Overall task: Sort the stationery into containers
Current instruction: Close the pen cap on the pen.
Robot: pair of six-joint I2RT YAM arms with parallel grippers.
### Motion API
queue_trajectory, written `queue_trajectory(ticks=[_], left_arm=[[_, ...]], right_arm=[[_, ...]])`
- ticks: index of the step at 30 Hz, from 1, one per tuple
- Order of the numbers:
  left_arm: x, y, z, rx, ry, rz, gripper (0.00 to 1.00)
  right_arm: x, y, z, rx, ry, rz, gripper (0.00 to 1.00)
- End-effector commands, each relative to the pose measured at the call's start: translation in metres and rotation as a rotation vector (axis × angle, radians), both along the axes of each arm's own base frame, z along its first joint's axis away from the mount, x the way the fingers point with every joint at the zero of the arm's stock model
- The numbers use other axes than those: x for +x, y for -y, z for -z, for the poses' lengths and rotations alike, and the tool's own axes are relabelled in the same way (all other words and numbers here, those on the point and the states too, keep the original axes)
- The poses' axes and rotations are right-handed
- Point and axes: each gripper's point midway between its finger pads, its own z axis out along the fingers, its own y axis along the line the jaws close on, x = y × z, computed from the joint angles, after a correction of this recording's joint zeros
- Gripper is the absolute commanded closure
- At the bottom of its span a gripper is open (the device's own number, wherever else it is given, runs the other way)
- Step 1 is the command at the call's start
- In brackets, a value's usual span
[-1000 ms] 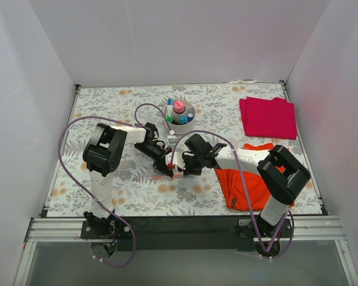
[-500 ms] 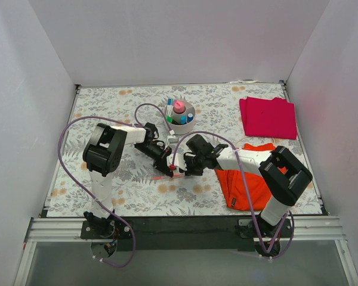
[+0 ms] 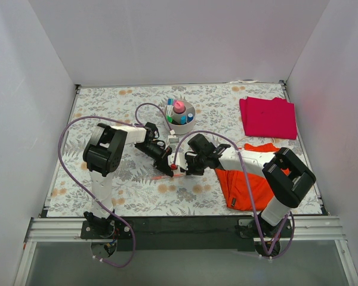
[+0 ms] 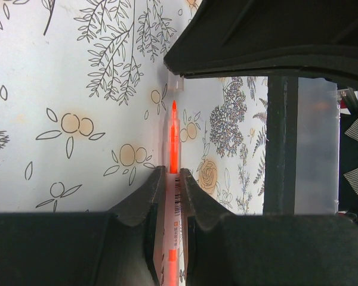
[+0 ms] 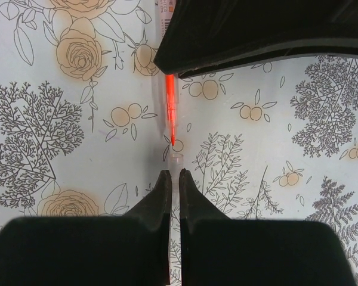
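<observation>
My left gripper is shut on an orange-pink pen with a white barcoded barrel, its bare tip pointing away from me. My right gripper is shut on a small clear cap, its open end just short of the pen tip. In the top view both grippers meet tip to tip in the middle of the table, left gripper and right gripper. The round off-white bowl stands behind them and holds a pink-capped bottle and markers.
A folded magenta cloth lies at the back right. An orange cloth lies under my right arm at the front right. The table has a floral cover, and white walls stand on three sides.
My right arm's elbow has shifted a little to the right. Both grippers stay nearly where they were, facing each other over the pen.
</observation>
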Motion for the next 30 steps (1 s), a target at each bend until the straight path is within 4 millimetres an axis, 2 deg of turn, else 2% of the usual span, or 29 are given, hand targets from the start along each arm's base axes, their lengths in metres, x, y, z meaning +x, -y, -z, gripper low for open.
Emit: queue_trajectory(ticks=[1, 18, 30], left_arm=[[0.010, 0.003, 0.001, -0.002, 0.058, 0.008, 1.00], [0.011, 0.003, 0.002, 0.002, 0.054, 0.005, 1.00], [0.015, 0.005, 0.005, 0.010, 0.044, 0.000, 1.00]], right_arm=[[0.000, -0.008, -0.009, 0.036, -0.007, -0.021, 0.99], [0.008, -0.023, -0.004, 0.040, -0.021, -0.033, 0.99], [-0.001, -0.032, -0.021, 0.111, -0.031, -0.097, 0.99]])
